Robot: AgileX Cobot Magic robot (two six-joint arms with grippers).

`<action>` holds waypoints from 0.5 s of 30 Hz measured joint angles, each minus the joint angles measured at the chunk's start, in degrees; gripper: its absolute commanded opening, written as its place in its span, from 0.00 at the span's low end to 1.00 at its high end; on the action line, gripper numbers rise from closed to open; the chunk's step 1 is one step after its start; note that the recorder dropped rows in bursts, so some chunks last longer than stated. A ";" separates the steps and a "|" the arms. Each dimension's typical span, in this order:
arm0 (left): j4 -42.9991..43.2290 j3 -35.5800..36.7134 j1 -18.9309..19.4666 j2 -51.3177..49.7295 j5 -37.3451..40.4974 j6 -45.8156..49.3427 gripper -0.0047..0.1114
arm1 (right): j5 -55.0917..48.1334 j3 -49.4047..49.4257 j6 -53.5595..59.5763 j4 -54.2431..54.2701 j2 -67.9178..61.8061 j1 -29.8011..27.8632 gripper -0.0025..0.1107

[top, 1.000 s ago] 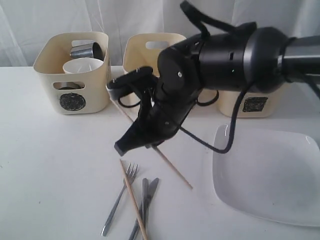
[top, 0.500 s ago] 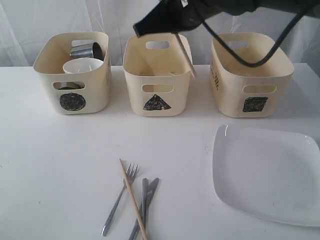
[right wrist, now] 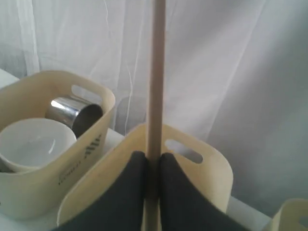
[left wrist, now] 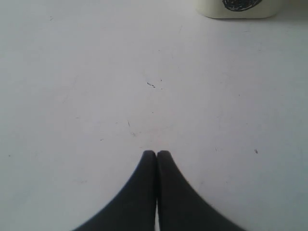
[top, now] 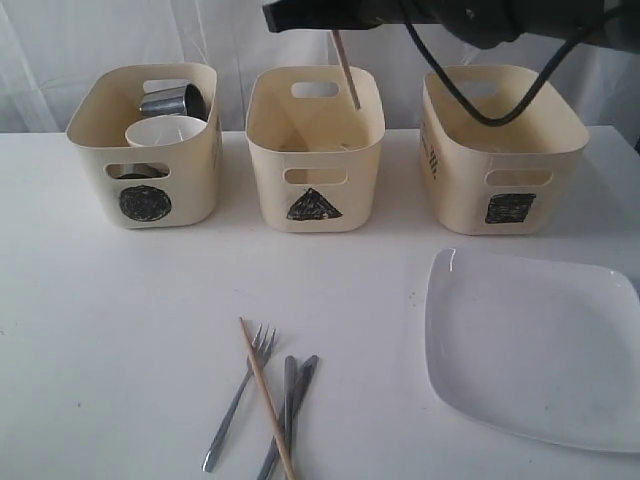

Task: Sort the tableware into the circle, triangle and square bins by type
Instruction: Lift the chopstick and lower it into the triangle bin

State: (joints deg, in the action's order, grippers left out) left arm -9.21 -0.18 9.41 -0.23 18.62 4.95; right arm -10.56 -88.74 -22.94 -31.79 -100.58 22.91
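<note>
My right gripper (top: 285, 16) hangs high over the triangle bin (top: 315, 200), shut on a wooden chopstick (top: 347, 72) whose lower end dips toward the bin's mouth. In the right wrist view the chopstick (right wrist: 156, 72) runs straight up between the fingers of that gripper (right wrist: 153, 156). A second chopstick (top: 267, 400), a fork (top: 238, 400) and two knives (top: 290, 405) lie on the table at the front. The white plate (top: 535, 345) lies at the right. The circle bin (top: 145, 205) holds a steel mug (top: 172, 100) and a white bowl (top: 160, 130). My left gripper (left wrist: 156, 154) is shut and empty over bare table.
The square bin (top: 505, 205) stands at the back right, in a row with the other two. A white curtain hangs behind the bins. A black cable from the right arm droops over the square bin's rim.
The right arm has lifted the chopstick from low over the table to above the triangle bin, and the stick now hangs nearly upright. The left gripper has not moved.
</note>
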 measured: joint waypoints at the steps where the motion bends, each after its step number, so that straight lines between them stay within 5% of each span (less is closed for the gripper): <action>1: 0.00 0.00 0.00 0.00 0.00 0.00 0.04 | -2.25 0.00 1.89 -0.29 -0.31 -0.03 0.02; 4: 0.00 0.00 0.00 0.00 0.00 0.00 0.04 | -1.59 0.00 6.79 -2.70 -2.70 -0.60 0.02; 9: 0.00 0.00 0.00 0.00 0.00 0.00 0.04 | 14.92 0.00 8.63 -5.10 -10.20 -2.05 0.02; 15: 0.00 0.00 0.00 0.00 0.00 0.00 0.04 | 18.54 0.00 8.85 -5.38 -15.06 -3.48 0.06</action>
State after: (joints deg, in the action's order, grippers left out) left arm -9.21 -0.18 9.41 -0.23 18.62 4.95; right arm 7.98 -88.74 -14.09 -37.16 -115.63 19.43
